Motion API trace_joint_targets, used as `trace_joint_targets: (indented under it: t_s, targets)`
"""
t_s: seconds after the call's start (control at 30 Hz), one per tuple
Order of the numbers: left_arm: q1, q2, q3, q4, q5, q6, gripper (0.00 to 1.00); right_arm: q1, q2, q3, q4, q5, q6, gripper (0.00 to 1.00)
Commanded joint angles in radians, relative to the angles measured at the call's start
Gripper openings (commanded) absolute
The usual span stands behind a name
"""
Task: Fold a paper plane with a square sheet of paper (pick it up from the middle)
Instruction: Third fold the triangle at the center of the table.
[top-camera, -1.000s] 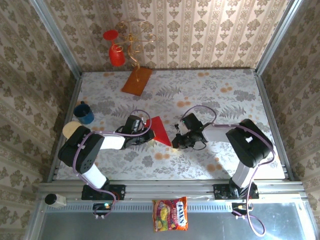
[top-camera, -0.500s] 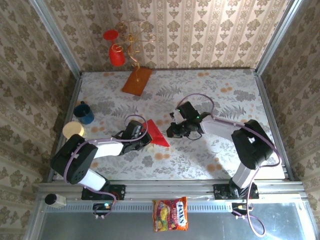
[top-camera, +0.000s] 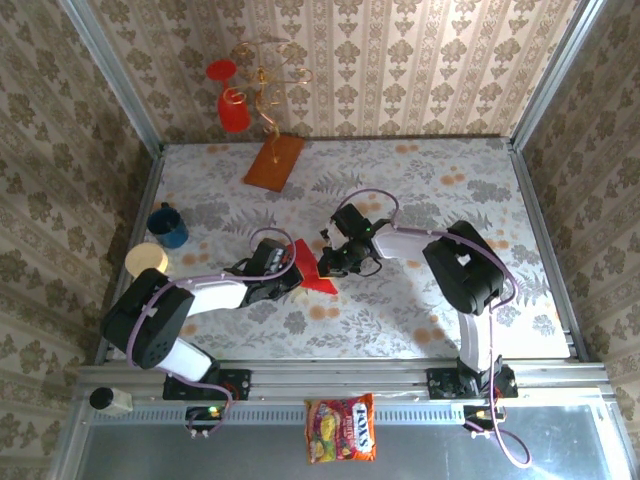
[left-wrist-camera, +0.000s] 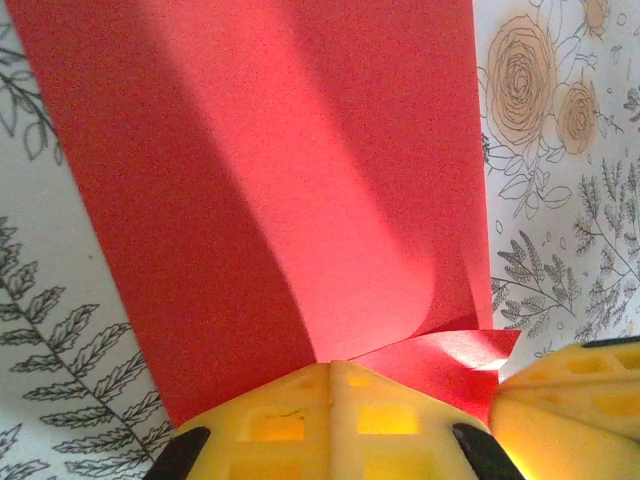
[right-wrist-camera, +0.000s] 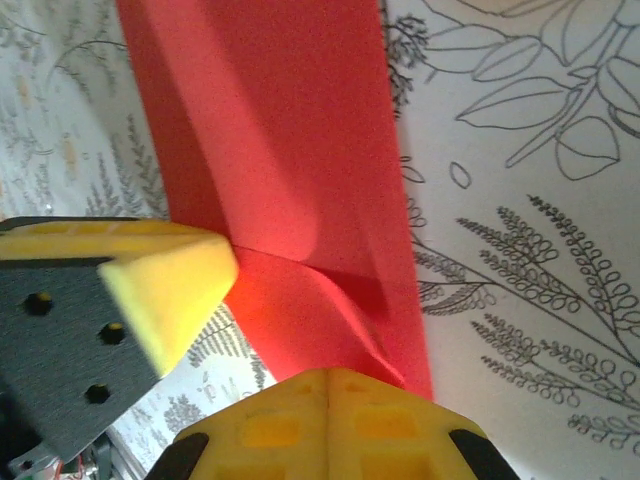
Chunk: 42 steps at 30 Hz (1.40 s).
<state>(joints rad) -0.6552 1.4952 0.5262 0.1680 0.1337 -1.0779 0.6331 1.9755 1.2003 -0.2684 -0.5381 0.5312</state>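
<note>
Top view: you look down from above and behind the arm bases (top-camera: 205, 383), set well back, so you take in the whole bench (top-camera: 420, 180) and three walls (top-camera: 400, 60).

Left wrist view: you ride on the left hand (left-wrist-camera: 330, 372), facing out past its yellow fingertips (left-wrist-camera: 290, 425), very near the red sheet (left-wrist-camera: 280, 180).

Right wrist view: just as close, on the right hand (right-wrist-camera: 328, 378), facing the sheet from the opposite side.

All three share the sheet at mid-bench. Each wrist view also catches the other hand at its edge.
</note>
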Motion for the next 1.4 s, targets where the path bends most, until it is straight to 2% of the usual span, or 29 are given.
trace_joint_targets:
  t_s: [0.0, 0.03, 0.1, 0.27, 0.47, 1.1, 1.37]
  targets:
    - [0.002, -0.019, -0.002, -0.093, -0.012, 0.062, 0.00, -0.001, 0.032, 0.024, -0.040, 0.002, -0.003, 0.00]
    - [0.005, -0.037, -0.001, -0.096, -0.007, 0.079, 0.00, -0.004, 0.039, 0.021, -0.039, 0.003, -0.002, 0.00]
    - [0.011, -0.080, 0.004, -0.116, 0.000, 0.110, 0.07, -0.008, 0.046, 0.013, -0.036, 0.006, -0.002, 0.00]
    - [0.037, -0.198, 0.004, -0.200, 0.011, 0.165, 0.30, -0.014, 0.044, -0.019, -0.021, 0.010, 0.001, 0.00]
    - [0.065, -0.239, -0.034, -0.205, 0.048, 0.149, 0.38, -0.017, 0.045, -0.041, -0.008, 0.013, 0.008, 0.00]
    - [0.075, -0.095, -0.034, -0.102, 0.066, 0.132, 0.39, -0.020, 0.049, -0.042, -0.005, 0.012, 0.007, 0.00]
    - [0.085, -0.084, -0.022, -0.065, 0.079, 0.145, 0.36, -0.021, 0.049, -0.043, -0.008, 0.009, 0.003, 0.00]
